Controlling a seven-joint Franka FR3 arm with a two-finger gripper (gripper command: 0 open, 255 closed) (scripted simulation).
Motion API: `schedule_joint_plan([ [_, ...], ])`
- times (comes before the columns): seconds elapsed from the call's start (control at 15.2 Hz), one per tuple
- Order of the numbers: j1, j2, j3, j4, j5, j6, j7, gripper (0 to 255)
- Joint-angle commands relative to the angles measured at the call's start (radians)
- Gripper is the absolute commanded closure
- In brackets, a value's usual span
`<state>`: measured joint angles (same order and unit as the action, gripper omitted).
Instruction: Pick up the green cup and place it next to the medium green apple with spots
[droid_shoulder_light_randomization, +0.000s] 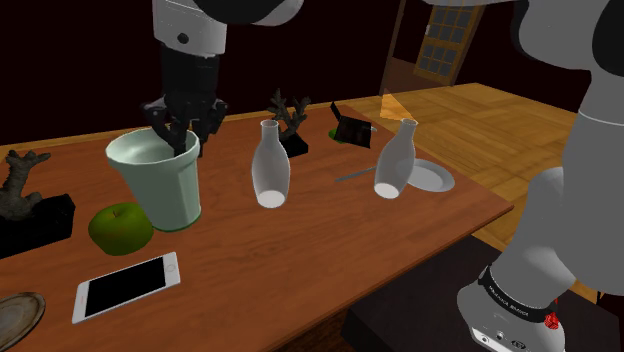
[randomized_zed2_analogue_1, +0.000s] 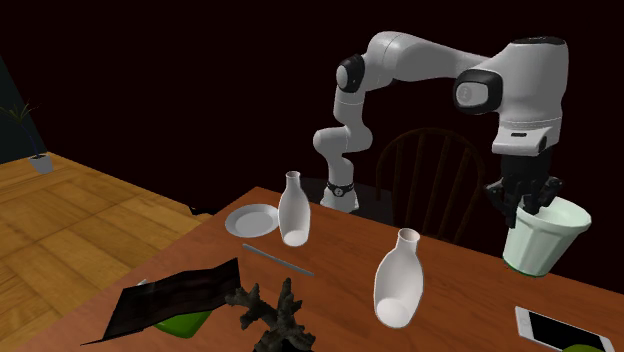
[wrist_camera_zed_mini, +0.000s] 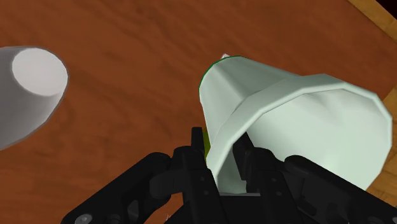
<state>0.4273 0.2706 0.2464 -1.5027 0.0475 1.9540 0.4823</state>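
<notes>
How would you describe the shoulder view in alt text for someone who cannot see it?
A robot's black pincer clasps the rim of a pale green cup, with a green apple just to the cup's left on the wooden table. A phone lies nearer the camera, and two white vases stand further to the view's right.

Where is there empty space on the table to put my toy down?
In the shoulder view, the biggest bare patch is along the table's near edge, bordered by the phone, one white vase, a second white vase and the plate. It is crowded around the pale green cup, the apple and the dark figurine.
</notes>
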Motion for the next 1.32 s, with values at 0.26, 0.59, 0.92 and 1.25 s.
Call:
schedule_joint_plan([
  [0.26, -0.002, 0.001, -0.001, -0.077, 0.002, 0.079, -0.007, 255],
  [0.59, -0.002, 0.009, -0.001, -0.133, 0.002, 0.143, -0.011, 255],
  [0.92, -0.002, 0.023, -0.002, -0.181, 0.001, 0.205, -0.015, 255],
  [1.25, -0.001, 0.042, -0.004, -0.223, -0.002, 0.265, -0.018, 255],
])
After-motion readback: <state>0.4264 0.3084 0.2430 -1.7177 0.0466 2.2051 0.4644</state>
